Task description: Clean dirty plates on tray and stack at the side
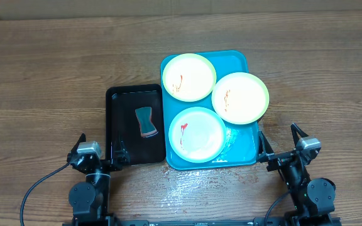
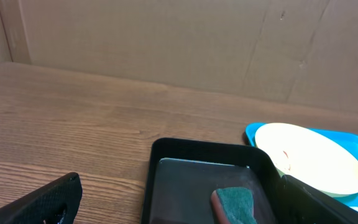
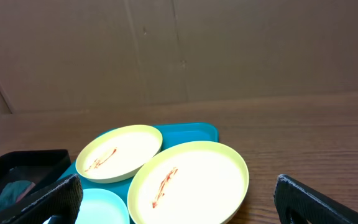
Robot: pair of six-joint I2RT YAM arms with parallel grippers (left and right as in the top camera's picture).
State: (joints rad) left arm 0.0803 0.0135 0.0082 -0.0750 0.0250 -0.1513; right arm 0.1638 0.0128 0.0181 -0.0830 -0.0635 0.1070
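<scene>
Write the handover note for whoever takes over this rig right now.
Left gripper: open, empty, beside the near end of the black tray.
Right gripper: open, empty, beside the turquoise tray at its near right corner.
On the turquoise tray: rear yellow-green plate, right yellow-green plate overhanging the right rim, teal plate nearest the arms. All three show red smears.
Sponge lies in the black tray.
Done: nothing wiped or stacked.
Left: take the sponge, wipe each plate, stack them beside the tray.

turquoise tray, red-smeared plates, black tray
</scene>
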